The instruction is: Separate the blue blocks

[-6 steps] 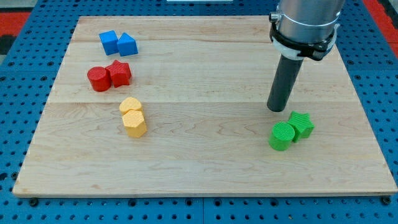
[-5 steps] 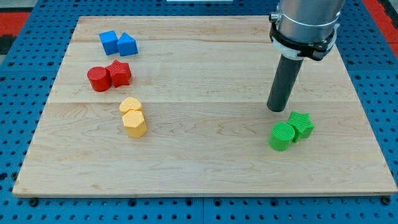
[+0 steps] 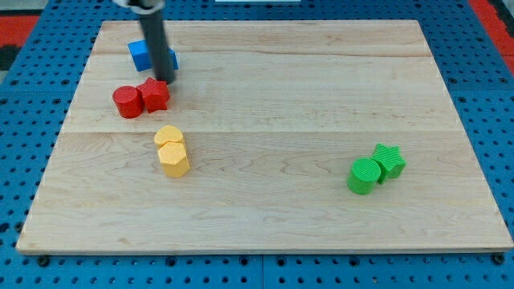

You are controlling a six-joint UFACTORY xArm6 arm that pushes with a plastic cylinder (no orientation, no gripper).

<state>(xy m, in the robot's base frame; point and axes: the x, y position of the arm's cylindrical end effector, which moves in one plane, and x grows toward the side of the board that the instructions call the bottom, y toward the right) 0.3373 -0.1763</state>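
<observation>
1. You are looking down at a pale wooden table that rests on a blue pegboard surface.
2. Your tool is a straight dark rod that comes in from the view's top left; it has no jaws, so it has no wide or narrow state and it holds nothing.
3. My tip sits near the top left of the table, just above the red blocks and at the lower edge of the blue pair.
4. The rod stands in front of the two blue blocks and hides their middle: the blue cube shows on the view's left of the rod, and only a sliver of the second blue block shows on its right (its shape cannot be made out here).
5. You cannot tell whether the two blue blocks touch, because the rod covers the place where they would meet.
6. Just below the tip, a red cylinder and a red star-shaped block sit side by side, touching.
7. Further down, two yellow blocks touch: a yellow heart-like block above a yellow hexagon.
8. Well apart, at the view's lower right, a green cylinder touches a green star-shaped block.
</observation>
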